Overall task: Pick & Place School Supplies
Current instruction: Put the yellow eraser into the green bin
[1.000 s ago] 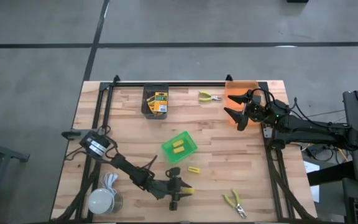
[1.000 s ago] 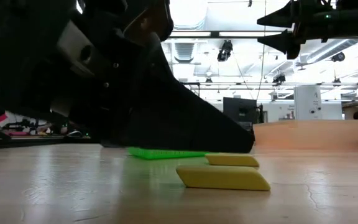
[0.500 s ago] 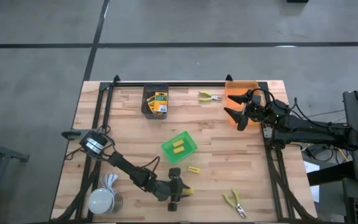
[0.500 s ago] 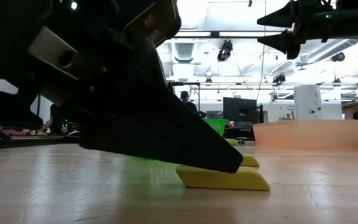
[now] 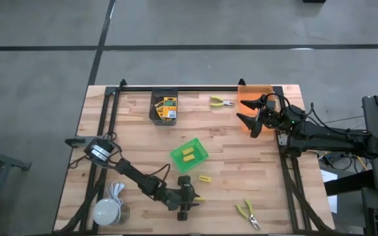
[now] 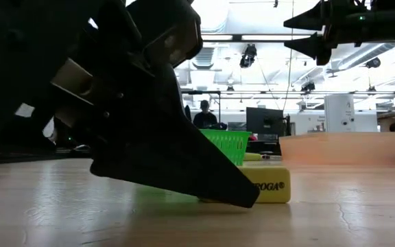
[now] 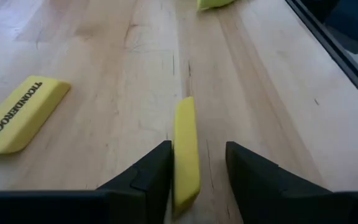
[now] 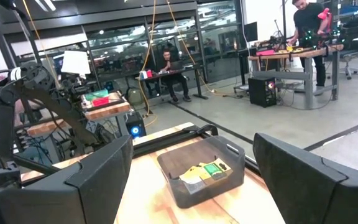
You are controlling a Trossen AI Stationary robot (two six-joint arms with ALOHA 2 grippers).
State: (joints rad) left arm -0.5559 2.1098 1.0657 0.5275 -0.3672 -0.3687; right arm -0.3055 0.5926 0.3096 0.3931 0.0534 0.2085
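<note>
The left gripper (image 5: 188,199) sits low at the table's near edge, its two dark fingers (image 7: 145,180) part open around a thin yellow eraser (image 7: 186,152) that stands on its edge between them. Since a second ago this gripper has slid a little toward the left arm's base and tipped, and in the low view the eraser has gone from lying flat to standing up, its printed face now showing beyond the finger. A second yellow eraser (image 5: 205,178) lies flat on the wooden table (image 5: 136,131) just beyond the gripper, apart from it. Farther out, a green basket (image 5: 189,155) holds two more yellow erasers. A grey bin (image 5: 164,107) near the far edge holds yellow-and-green crayon boxes (image 5: 169,108). One pair of yellow-handled pliers (image 5: 221,101) lies by the far edge, another pair (image 5: 247,213) near the right front corner. The right gripper (image 5: 249,115) hangs raised beside the orange bin (image 5: 254,95), fingers spread and empty, unmoved since the earlier frames.
</note>
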